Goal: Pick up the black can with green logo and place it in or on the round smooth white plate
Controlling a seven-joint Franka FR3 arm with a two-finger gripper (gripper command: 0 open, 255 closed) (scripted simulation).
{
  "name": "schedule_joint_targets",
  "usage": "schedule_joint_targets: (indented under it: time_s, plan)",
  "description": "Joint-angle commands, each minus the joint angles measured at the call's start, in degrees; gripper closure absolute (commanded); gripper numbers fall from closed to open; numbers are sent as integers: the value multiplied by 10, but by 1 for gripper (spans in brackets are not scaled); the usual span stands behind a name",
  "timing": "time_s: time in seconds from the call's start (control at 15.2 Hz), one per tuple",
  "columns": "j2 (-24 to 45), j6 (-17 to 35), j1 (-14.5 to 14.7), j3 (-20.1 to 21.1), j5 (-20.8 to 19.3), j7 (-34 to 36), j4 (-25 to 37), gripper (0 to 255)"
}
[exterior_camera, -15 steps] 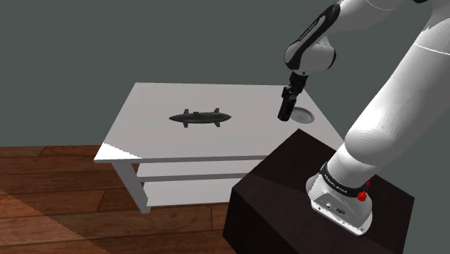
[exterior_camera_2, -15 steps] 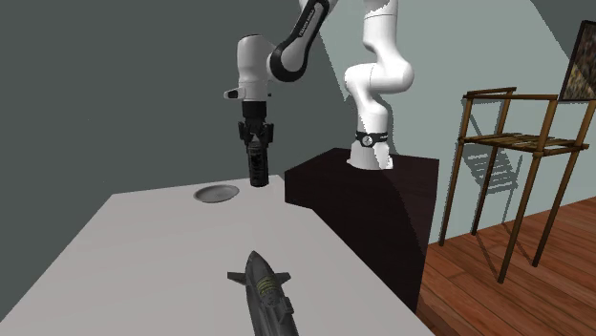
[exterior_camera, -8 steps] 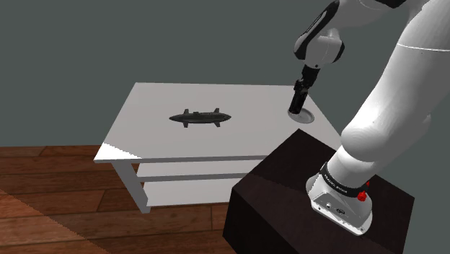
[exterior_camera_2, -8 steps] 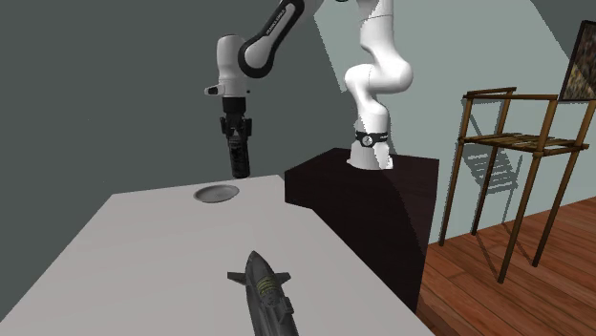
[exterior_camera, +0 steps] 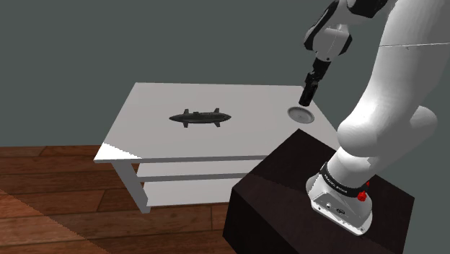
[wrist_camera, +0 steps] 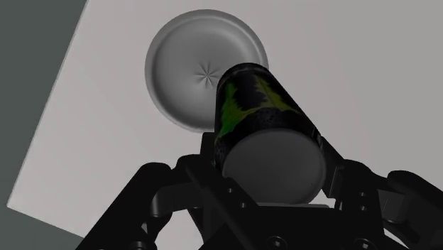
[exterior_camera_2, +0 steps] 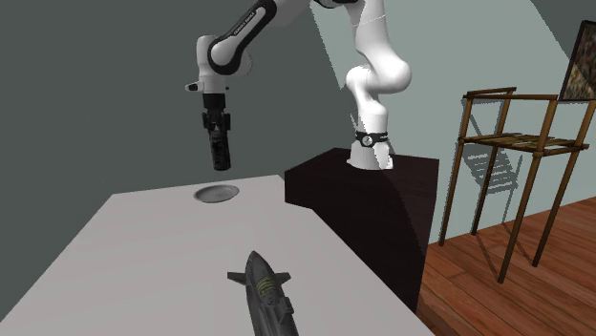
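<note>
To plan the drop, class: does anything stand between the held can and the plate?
Nothing visible does. The gripper holds the can in the air over the plate; the dark submarine-shaped model lies far off on the table.

Place: a room in a home.
Floor: brown wooden planks (exterior_camera: 58, 216).
Walls: plain grey (exterior_camera: 144, 43), with what seems to be a framed picture (exterior_camera_2: 581, 67) at the second exterior view's right edge.
Furniture: a low white table (exterior_camera: 238, 137) with a shelf (exterior_camera: 195, 177) beneath, and a tall wooden chair (exterior_camera_2: 521, 140).
Tableware: a round plate (exterior_camera: 301, 114) on the table.
</note>
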Motion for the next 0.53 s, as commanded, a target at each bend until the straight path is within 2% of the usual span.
schedule_joint_targets:
  time_s: [0.0, 0.07, 0.46]
  plan:
    - [31, -26, -27, 3, 13, -23, 52, 255]
    - [48, -39, -41, 5, 18, -33, 79, 255]
    - [79, -7, -52, 20, 40, -47, 74, 255]
